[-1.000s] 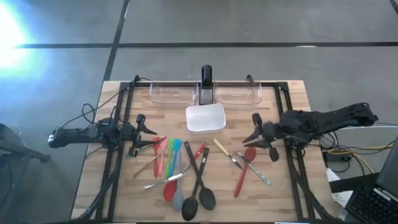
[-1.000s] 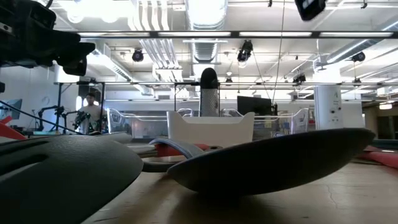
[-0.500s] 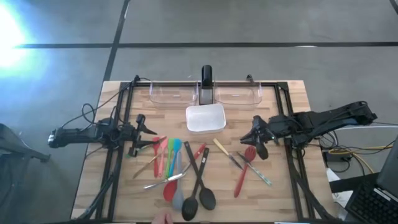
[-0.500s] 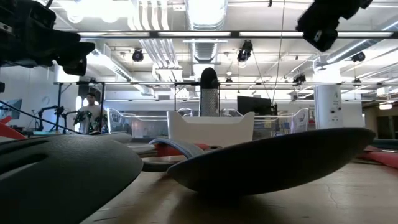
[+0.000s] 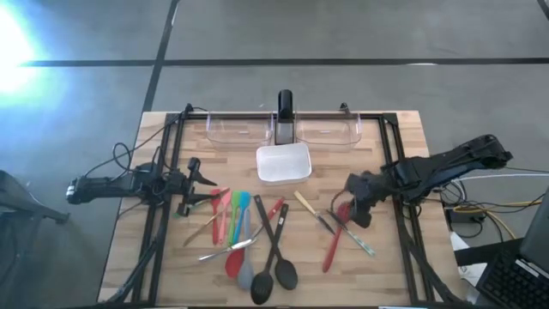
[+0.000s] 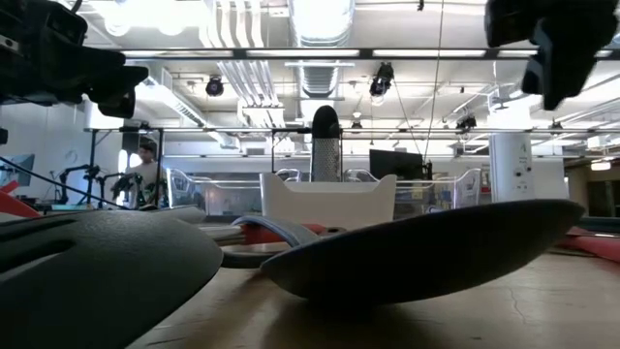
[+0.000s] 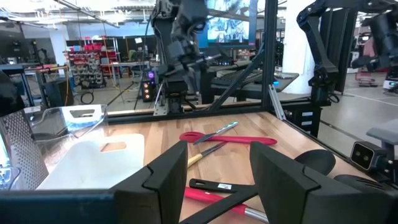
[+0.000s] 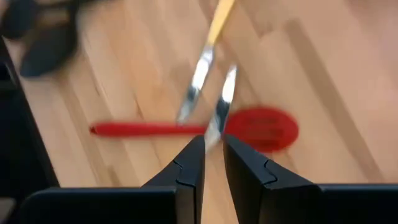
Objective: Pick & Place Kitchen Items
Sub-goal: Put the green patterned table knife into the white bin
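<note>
While two black spoons (image 5: 274, 273) lie flat, left fingers (image 7: 171, 171) stand apart, right fingers (image 8: 193, 163) nearly together.

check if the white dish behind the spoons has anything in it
Empty. From above, the white dish shows only its bare white inside, and no utensil lies in it or across its rim.

a grey concrete floor (image 5: 343, 34) is seen around the wooden table (image 5: 403, 266), crossed by a dark line (image 5: 257, 62), and a bright glare (image 5: 17, 43) is cast on it at one corner. in the low view a white ceiling with ducts (image 6: 310, 24), pipes and strip lights (image 6: 387, 53) is shown, along with a white column (image 6: 511, 165) and a person (image 6: 145, 170) standing far back. shelving with red bins (image 7: 93, 53) and a lit screen (image 7: 227, 25) are visible beyond the table.
</note>
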